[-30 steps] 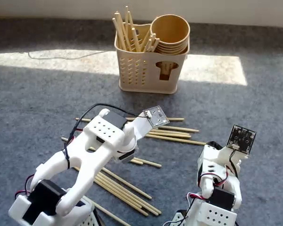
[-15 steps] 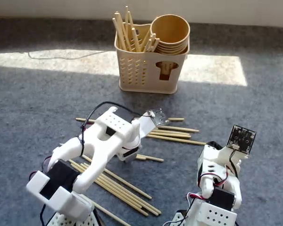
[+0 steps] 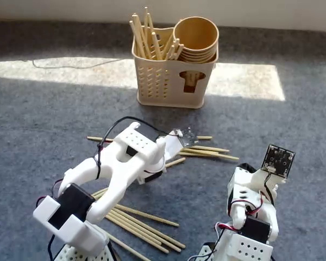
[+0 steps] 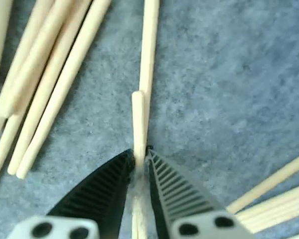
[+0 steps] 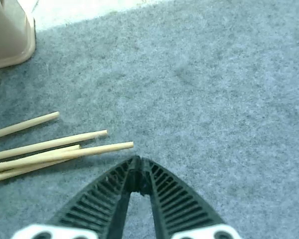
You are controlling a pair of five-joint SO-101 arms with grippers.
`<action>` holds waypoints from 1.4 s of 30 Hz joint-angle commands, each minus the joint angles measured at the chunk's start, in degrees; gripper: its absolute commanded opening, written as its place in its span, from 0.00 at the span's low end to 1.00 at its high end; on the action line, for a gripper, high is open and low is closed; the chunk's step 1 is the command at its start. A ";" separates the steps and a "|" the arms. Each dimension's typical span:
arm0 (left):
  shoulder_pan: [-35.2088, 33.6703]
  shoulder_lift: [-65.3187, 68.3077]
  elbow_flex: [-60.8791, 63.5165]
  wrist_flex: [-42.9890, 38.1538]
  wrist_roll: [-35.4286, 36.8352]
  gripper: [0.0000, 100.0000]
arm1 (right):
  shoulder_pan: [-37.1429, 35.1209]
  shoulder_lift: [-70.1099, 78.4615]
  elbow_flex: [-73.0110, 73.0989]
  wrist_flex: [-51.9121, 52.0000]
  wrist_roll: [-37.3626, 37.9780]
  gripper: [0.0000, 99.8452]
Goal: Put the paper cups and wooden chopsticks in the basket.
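- A bundle of loose chopsticks [image 3: 141, 225] is left uncollected near the front edge of the carpet [image 3: 293, 136].
- One chopstick [image 4: 138, 119] is pinched in the left gripper [image 4: 139, 157], low over the carpet.
- Stacked paper cups [image 3: 196, 35] and several upright chopsticks [image 3: 144, 32] are already held in the basket [image 3: 157, 81] by the far edge.
- The right gripper [image 5: 138, 172] is closed on nothing.

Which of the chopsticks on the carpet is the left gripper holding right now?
The chopstick pinched between the left gripper's fingertips, its blunt end poking out ahead; the other chopsticks lie loose on the carpet.
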 commanded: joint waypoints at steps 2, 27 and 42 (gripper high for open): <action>2.59 -1.01 -5.76 5.36 0.00 0.00 | 0.66 -0.66 6.81 -1.36 -0.18 0.01; -0.13 -0.31 -4.18 2.73 -0.09 0.05 | 0.66 -0.66 6.81 -1.36 -0.18 0.01; 4.88 -0.13 -4.00 2.55 4.31 0.05 | 0.66 -0.66 6.81 -1.36 -0.18 0.01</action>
